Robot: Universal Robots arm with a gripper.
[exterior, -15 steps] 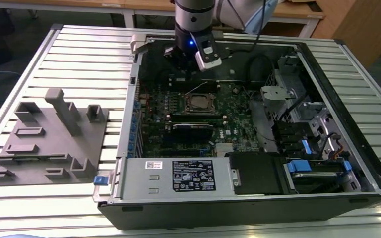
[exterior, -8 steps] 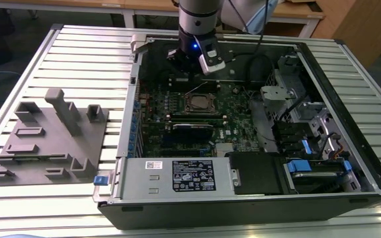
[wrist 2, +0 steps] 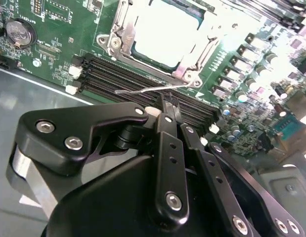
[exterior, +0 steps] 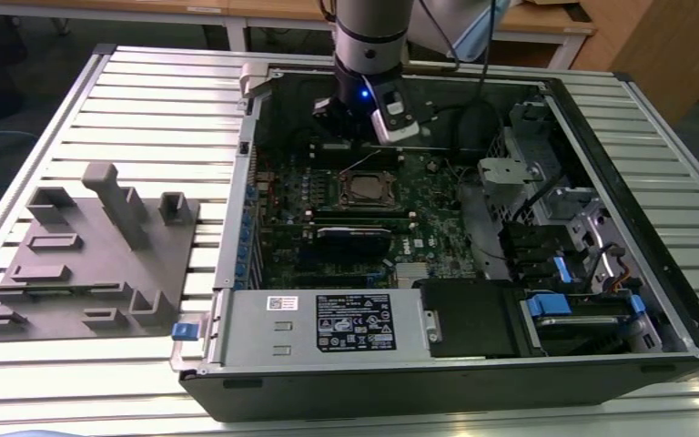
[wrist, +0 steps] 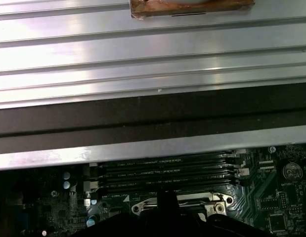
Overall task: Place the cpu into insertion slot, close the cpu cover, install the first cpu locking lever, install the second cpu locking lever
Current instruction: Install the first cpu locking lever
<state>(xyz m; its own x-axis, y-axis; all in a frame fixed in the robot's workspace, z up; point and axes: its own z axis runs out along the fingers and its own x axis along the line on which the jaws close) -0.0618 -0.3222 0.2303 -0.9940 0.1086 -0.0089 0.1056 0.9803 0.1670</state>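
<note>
**Arm works at CPU socket inside open PC**

The gripper (wrist 2: 166, 106), fingers pressed together with nothing clamped between them, hangs over the board (wrist 2: 59, 59) just beside a thin wire lever (wrist 2: 143, 90). The lever runs along the socket edge next to the RAM slots (wrist 2: 113, 74). In the exterior view the slot (exterior: 347, 189) sits mid-board and the arm (exterior: 374, 36) stands at its far side.

The cpu (wrist 2: 165, 29) lies in the slot, and the cover (wrist 2: 120, 30) looks down around it, window over the metal top. Can't tell whether the tips touch the lever, or whether it's latched.

Handling, as a judgement: the lever is light, stiff, springy wire, smooth and apt to slip off a fingertip. It's best pushed near its free bent end, w/ steady pressure. The cpu and the pins under it are fragile, so avoid side loads on the cover.
</note>
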